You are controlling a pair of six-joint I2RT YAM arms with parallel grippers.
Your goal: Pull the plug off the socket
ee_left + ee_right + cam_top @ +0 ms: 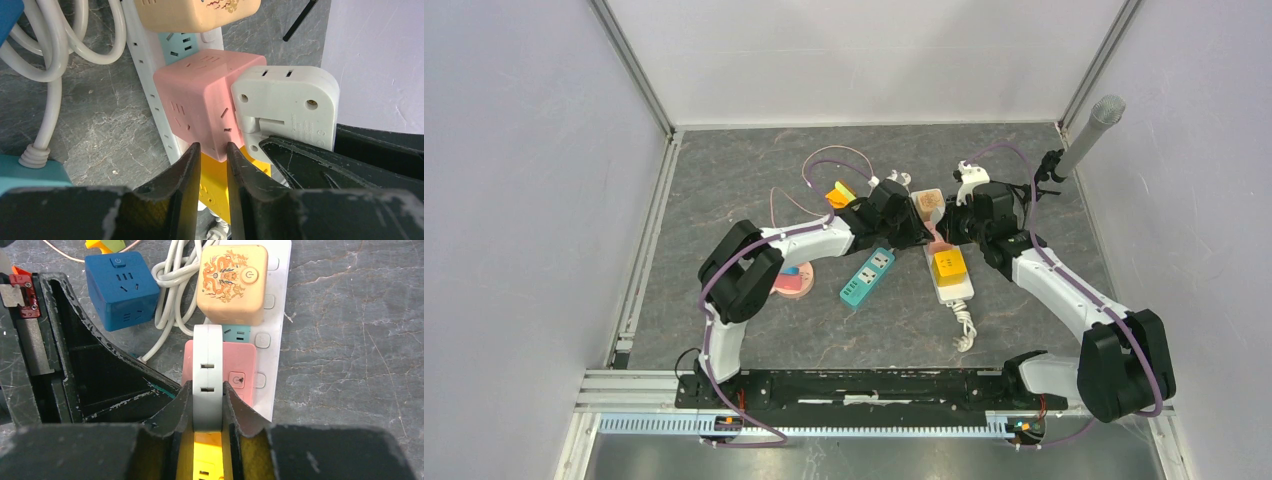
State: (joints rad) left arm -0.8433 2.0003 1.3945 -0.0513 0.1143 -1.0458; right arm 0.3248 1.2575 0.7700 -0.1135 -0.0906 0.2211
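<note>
A white flat plug (207,365) sticks in the top of a pink cube socket (242,367) that sits on the white power strip (277,340). My right gripper (207,390) is shut on the white plug, one finger on each flat face. In the left wrist view my left gripper (214,150) is slightly open at the lower corner of the pink cube (200,100), with the white plug (285,105) just to its right. In the top view both grippers meet over the strip (954,290), the left (916,232) and the right (952,228); the pink cube is mostly hidden there.
A beige cube (230,285) and a yellow cube (949,265) also sit on the strip. A blue cube (122,285) and looped white cord (172,270) lie nearby. A teal strip (867,277) and a pink round object (792,281) lie to the left.
</note>
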